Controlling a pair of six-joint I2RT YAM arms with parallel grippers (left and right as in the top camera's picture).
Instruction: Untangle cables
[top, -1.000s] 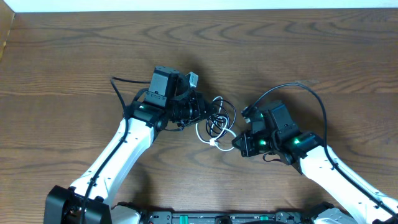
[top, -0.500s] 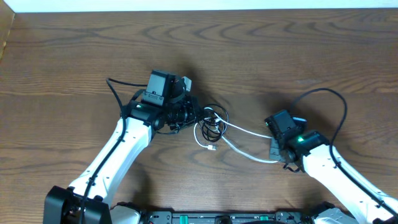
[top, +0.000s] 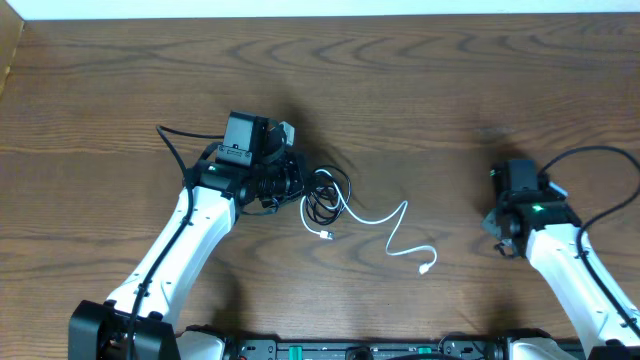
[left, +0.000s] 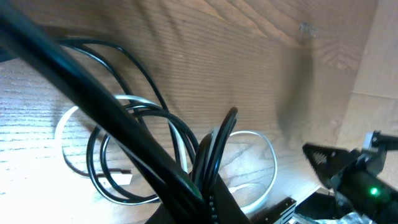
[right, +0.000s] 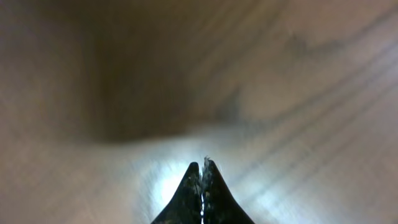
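Note:
My left gripper (top: 298, 188) is shut on the loops of the black cable (top: 322, 198), which bunch just right of its fingers. Up close in the left wrist view, the left gripper (left: 210, 186) pinches several black cable (left: 140, 78) strands that stand up between the fingers. The white cable (top: 392, 228) runs from a plug (top: 326, 236) under the black loops to its far end (top: 428, 266). It also shows as a white cable (left: 268, 163) curve here. My right gripper (top: 500, 224) sits far right, shut and empty. Its tips (right: 202, 168) are pressed together over bare wood.
A wooden table (top: 420, 90) extends all round. A thick black arm wire (top: 170, 150) loops behind the left arm, and another arm wire (top: 600, 160) arcs over the right arm. The right arm's body (left: 354, 180) shows at the edge of the left wrist view.
My right gripper drew the white cable rightward out of the bundle, let it drop, and moved further right. My left gripper shifted slightly left with the black loops.

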